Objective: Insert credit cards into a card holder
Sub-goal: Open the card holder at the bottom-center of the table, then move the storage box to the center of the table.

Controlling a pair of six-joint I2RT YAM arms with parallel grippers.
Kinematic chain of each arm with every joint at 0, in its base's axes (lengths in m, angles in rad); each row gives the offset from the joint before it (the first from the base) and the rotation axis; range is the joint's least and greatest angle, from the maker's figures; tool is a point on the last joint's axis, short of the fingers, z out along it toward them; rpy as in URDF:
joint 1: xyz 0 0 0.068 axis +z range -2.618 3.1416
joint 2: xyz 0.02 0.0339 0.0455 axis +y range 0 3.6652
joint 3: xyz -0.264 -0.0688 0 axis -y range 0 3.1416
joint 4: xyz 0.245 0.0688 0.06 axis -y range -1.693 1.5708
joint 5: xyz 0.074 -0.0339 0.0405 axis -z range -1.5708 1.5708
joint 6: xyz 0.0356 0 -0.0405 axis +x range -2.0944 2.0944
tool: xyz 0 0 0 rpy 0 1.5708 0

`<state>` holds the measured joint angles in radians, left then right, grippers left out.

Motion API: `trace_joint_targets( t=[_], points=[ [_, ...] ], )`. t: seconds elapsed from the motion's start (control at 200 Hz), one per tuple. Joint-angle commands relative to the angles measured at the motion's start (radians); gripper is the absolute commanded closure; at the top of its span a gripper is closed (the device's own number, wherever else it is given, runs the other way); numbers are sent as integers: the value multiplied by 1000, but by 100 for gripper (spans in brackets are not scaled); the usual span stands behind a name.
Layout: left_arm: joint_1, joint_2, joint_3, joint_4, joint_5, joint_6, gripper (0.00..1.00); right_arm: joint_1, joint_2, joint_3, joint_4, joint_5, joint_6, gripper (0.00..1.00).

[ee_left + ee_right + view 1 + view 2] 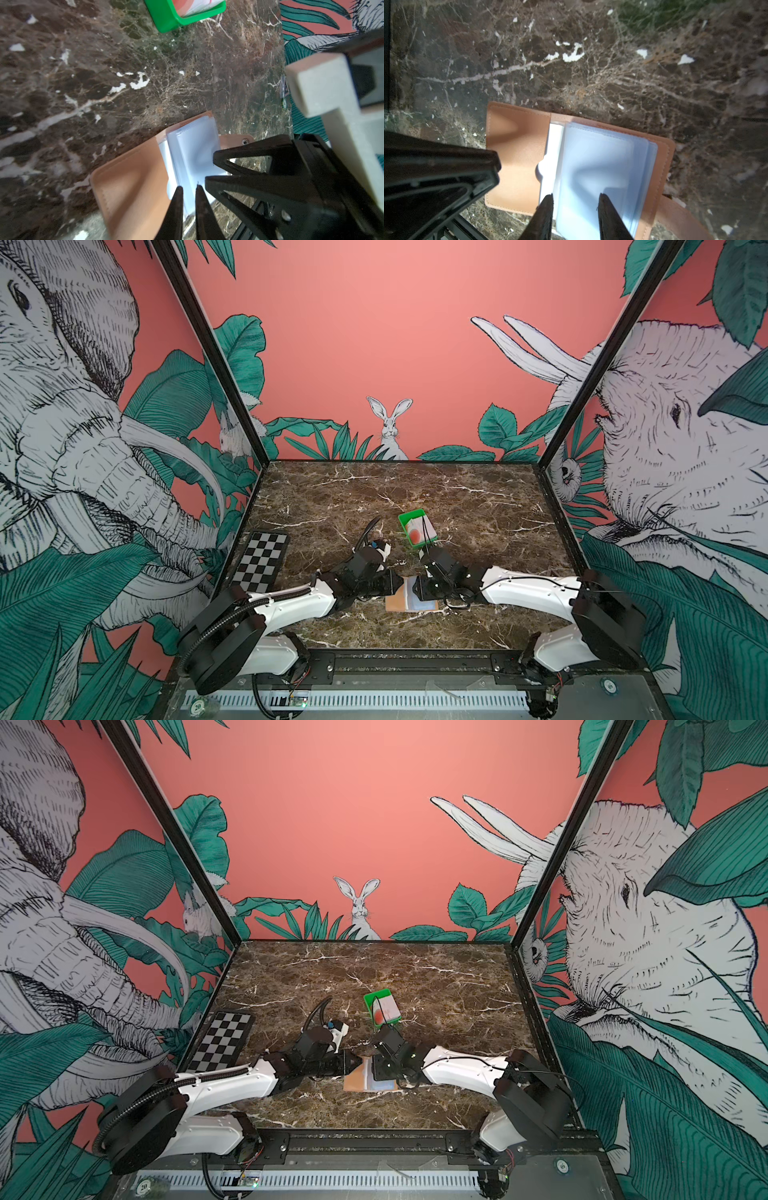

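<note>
Card holder (519, 158) lies open on the worktop (374, 497) between left tool (189, 190), narrow over its sleeves (602, 166) with grip unclear, and right tool (575, 197), half-wide astride them, credit cards (417, 533) beyond in green tray (411, 514).

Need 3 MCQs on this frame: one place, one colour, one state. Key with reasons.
1. The red-circle card lies:
A) in the tray
B) under the tray
C) inside the holder

2. The tray is:
A) blue
B) green
C) yellow

3. The holder is:
A) snapped shut
B) standing on edge
C) lying open

Key:
1 A, both top views show it within the tray's walls.
2 B, the rim is bright green.
3 C, it lies spread on the table with its clear sleeves exposed in both wrist views.
</note>
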<state>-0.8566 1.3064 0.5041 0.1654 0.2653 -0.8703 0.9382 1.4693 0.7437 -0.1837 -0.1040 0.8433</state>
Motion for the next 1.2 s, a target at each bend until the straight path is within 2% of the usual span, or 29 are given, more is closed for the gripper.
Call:
trace_joint_targets(
  t=[0.0,0.33,0.545,0.72,0.95,1.195],
  points=[
    [-6,52,16,4,31,2,85,-15,13,-27,44,-36,17,66],
    [-9,145,-20,14,-6,-6,86,-18,63,-68,29,-1,40,69],
    [-9,137,-37,-3,-31,-2,87,-20,34,-44,-92,104,33,71],
    [-9,111,-26,-5,-23,-9,87,-21,-35,-17,-125,120,-4,72],
    [2,96,114,-113,-48,38,82,-37,-135,58,-223,136,-94,72],
    [63,205,340,-302,-104,98,72,-40,-211,140,-356,182,-150,69]
  ],
)
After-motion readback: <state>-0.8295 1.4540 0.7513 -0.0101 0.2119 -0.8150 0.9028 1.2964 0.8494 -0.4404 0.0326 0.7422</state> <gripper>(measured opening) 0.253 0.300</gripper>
